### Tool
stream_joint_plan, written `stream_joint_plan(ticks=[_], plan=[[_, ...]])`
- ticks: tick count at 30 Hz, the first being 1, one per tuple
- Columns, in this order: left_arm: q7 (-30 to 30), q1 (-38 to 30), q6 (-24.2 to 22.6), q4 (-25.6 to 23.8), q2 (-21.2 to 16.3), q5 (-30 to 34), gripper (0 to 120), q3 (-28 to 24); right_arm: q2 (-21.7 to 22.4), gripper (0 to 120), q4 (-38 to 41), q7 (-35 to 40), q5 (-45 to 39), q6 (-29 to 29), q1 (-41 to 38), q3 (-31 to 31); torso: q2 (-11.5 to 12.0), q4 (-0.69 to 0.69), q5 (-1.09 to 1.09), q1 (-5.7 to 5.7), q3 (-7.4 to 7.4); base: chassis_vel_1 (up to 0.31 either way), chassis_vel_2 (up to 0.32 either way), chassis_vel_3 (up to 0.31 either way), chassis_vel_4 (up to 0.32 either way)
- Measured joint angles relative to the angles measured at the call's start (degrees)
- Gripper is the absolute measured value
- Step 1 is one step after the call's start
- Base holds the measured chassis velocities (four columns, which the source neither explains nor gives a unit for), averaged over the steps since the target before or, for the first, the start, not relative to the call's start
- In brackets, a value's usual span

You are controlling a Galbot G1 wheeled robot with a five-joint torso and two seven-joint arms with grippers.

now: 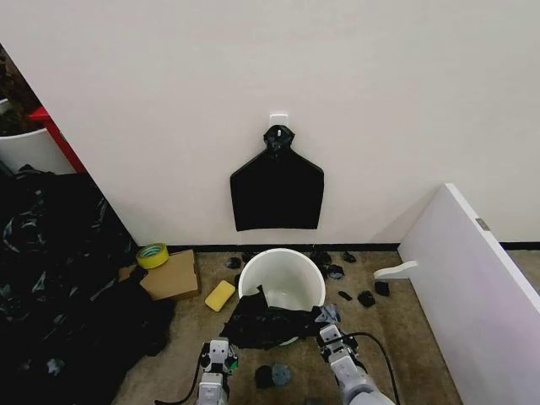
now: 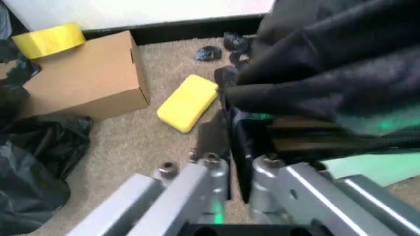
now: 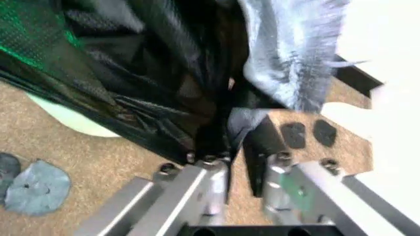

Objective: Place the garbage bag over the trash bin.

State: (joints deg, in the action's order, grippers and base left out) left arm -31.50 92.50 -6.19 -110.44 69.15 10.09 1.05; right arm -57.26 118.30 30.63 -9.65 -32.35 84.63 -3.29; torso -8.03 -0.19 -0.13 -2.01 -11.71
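The bag (image 1: pixel 274 325) lay draped over the near rim of the bin (image 1: pixel 283 274), which stood on the carpet by the wall; most of the bin's mouth was open and white inside. In the head view the bag hung as a crumpled black sheet stretched between the two grippers, the left gripper (image 1: pixel 221 353) at its left lower corner and the right gripper (image 1: pixel 327 331) at its right edge.

The left wrist view gave what the head view could not: the left gripper's (image 2: pixel 239 162) fingers stood narrow, pinching a fold of the bag (image 2: pixel 328 64), with the plastic bunched above them. The right wrist view likewise showed the right gripper's (image 3: pixel 236 147) fingers closed on a dark pleat of the bag (image 3: pixel 144 73), and a curve of the bin (image 3: pixel 72 120) pale beneath the plastic.

Just left of the bin lay a yellow sponge (image 1: pixel 220 295), and beyond it a cardboard box (image 1: pixel 169 276) with a roll of yellow tape (image 1: pixel 153 255) at its far corner; the left wrist view showed the sponge (image 2: pixel 188 102) lying apart from the box (image 2: pixel 85 78). A large heap of black plastic (image 1: pixel 59 278) filled the floor at far left. On the wall above the bin hung a flat black bundle (image 1: pixel 277 190). A white panel (image 1: pixel 472 287) leaned at the right.
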Motion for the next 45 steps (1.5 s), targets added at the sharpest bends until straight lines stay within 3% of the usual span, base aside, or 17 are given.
stream_joint_plan(ticks=[2,12,19,25,36,39,45], plan=[[-0.4,0.8,-0.9,-1.8,-1.0,0.0,16,-0.6,0.6,15,1.8,0.3,-0.8,-0.4,1.0,0.0,0.0,0.0,0.09,0.0,0.01,0.0,0.0,0.0,0.0],[-4.3,6.3,-5.5,-10.1,-7.7,-0.5,54,0.7,3.3,53,10.2,3.0,-4.3,-2.3,5.5,0.4,0.0,0.06,0.11,0.0,0.01,0.0,0.0,0.0,0.0],[-4.0,9.2,-3.3,-17.2,-12.2,-1.3,79,4.5,4.8,79,16.5,3.2,-5.7,-1.5,6.7,2.8,0.0,0.04,0.14,0.0,0.01,0.0,0.0,0.0,0.0],[-2.7,9.6,-1.1,-22.5,-12.8,-2.5,98,5.6,5.2,98,21.2,1.8,-8.5,0.8,4.9,6.8,0.0,0.04,0.13,0.0,0.0,0.0,0.0,0.0,0.0],[-5.9,12.5,-3.0,-24.1,-11.6,-2.0,100,5.7,3.0,100,19.1,0.4,-8.4,2.4,1.6,7.2,0.0,0.04,0.16,0.0,0.0,0.0,0.0,0.0,0.0],[-8.7,12.1,-5.5,-20.2,-10.9,-0.3,100,5.7,2.0,100,16.8,0.1,-7.7,2.4,0.1,5.9,0.0,0.05,0.17,0.0,0.0,0.0,0.0,0.0,0.0],[-7.9,9.0,-3.2,-12.9,-8.0,1.7,100,5.3,0.9,100,13.8,-1.3,-6.6,4.0,-0.6,4.7,0.0,0.04,0.16,0.0,0.0,0.0,0.0,0.0,0.0]])
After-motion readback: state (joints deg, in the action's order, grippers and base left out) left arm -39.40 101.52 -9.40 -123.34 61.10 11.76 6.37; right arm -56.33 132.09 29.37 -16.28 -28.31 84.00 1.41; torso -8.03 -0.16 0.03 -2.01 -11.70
